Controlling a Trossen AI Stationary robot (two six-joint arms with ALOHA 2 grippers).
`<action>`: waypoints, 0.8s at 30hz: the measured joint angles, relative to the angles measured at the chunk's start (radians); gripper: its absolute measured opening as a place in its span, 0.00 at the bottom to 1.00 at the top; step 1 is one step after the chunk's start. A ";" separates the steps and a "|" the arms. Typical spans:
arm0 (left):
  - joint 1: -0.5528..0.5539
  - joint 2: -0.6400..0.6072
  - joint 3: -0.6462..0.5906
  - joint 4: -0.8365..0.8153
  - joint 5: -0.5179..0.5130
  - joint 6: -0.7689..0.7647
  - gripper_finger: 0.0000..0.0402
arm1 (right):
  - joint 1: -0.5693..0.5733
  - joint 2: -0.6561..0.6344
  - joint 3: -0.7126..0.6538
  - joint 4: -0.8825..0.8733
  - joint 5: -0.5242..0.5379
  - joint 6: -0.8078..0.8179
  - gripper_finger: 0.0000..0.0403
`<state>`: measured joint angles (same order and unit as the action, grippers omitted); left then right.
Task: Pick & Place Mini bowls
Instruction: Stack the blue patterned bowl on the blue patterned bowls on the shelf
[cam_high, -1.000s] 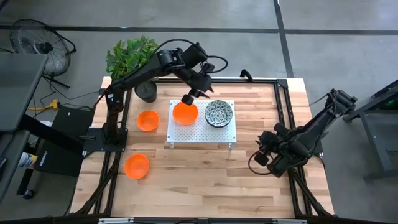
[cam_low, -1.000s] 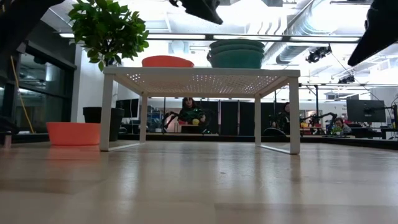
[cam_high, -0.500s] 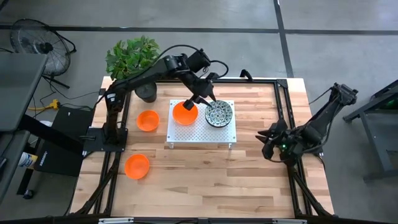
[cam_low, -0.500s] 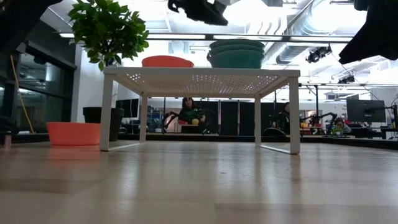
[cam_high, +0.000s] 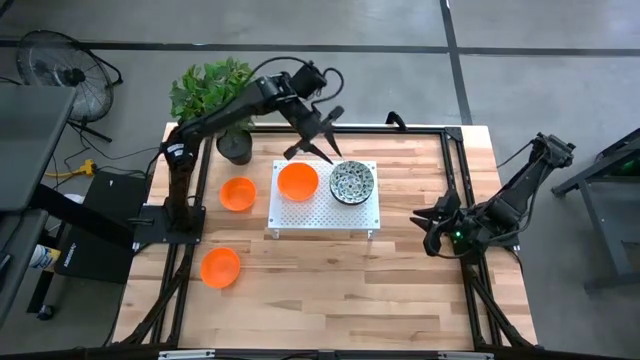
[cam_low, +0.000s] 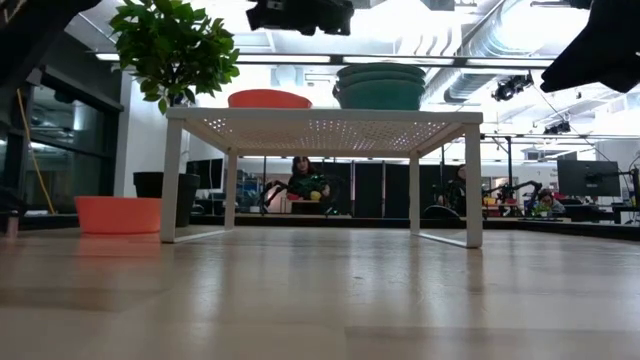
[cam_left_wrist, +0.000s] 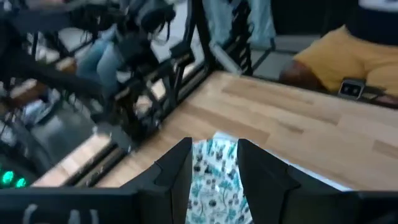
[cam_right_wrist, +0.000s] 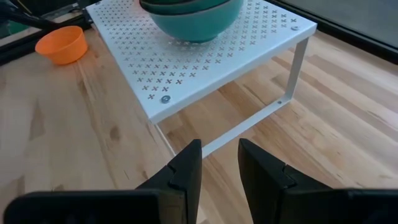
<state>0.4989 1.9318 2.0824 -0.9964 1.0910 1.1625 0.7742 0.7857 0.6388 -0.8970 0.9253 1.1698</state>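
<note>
A white perforated stand (cam_high: 325, 212) sits mid-table. On it rest one orange mini bowl (cam_high: 297, 182) and a stack of speckled mini bowls (cam_high: 352, 181), both by their bases. Two more orange bowls (cam_high: 237, 194) (cam_high: 220, 267) stand on the table to the left. My left gripper (cam_high: 312, 150) hovers open above the stand's far edge, and the speckled stack (cam_left_wrist: 214, 180) shows between its fingers in the left wrist view, untouched. My right gripper (cam_high: 427, 226) waits open near the right edge, aimed at the stand (cam_right_wrist: 205, 56).
A potted plant (cam_high: 212, 92) in a black pot stands at the far left corner, close behind my left arm. Black rails frame the table. Bare wood lies in front of the stand and between the stand and my right gripper.
My left gripper has drawn back from over the orange bowl on the stand, swung across toward the speckled stack, then gone toward the far edge, turning as it went; the bowl stays put. My right arm has stayed near the right edge.
</note>
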 joint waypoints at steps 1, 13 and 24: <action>0.005 0.001 -0.001 0.000 0.028 0.010 0.31 | 0.000 0.000 0.000 0.000 0.001 0.000 0.23; -0.062 0.066 0.001 0.054 -0.017 -0.021 0.31 | 0.000 0.000 0.000 0.012 0.026 -0.027 0.23; -0.067 0.114 -0.001 0.118 -0.141 -0.094 0.31 | 0.000 0.000 0.000 0.024 0.018 -0.030 0.23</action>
<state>0.4320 2.0460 2.0811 -0.8781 0.9498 1.0687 0.7740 0.7860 0.6392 -0.8730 0.9434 1.1402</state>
